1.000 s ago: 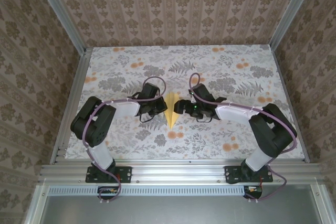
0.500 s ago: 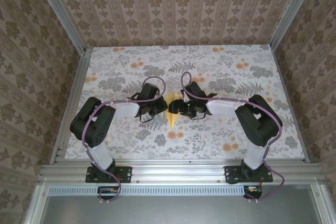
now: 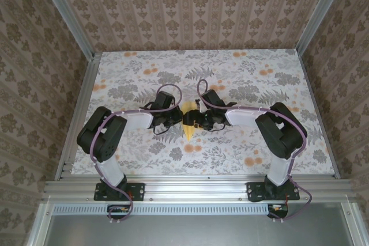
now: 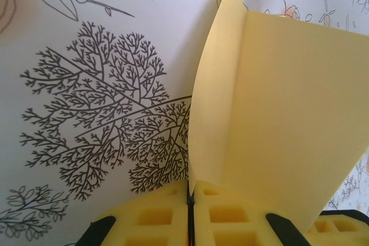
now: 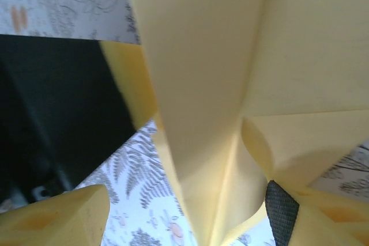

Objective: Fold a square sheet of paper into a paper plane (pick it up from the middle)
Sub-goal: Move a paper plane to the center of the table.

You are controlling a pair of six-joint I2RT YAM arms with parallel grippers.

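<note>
**Plane clenched on the left, right side released**

Your plane [image 3: 188,132] is at the middle of the worktop [image 3: 248,148], between the two arms, which face each other closely there. The left jaws are clenched on it. In the left wrist view you see the two yellow pads [image 4: 153,218] pressed together, and the folded paper rises from the seam between them, with a narrow flap on the left and a wide one on the right. The right jaws are released. Their fingers [image 5: 55,220] stand apart on either side of the plane. The one low at the left of that view is clear of the paper. The other is just beside it, and I cannot tell if it touches.
</note>
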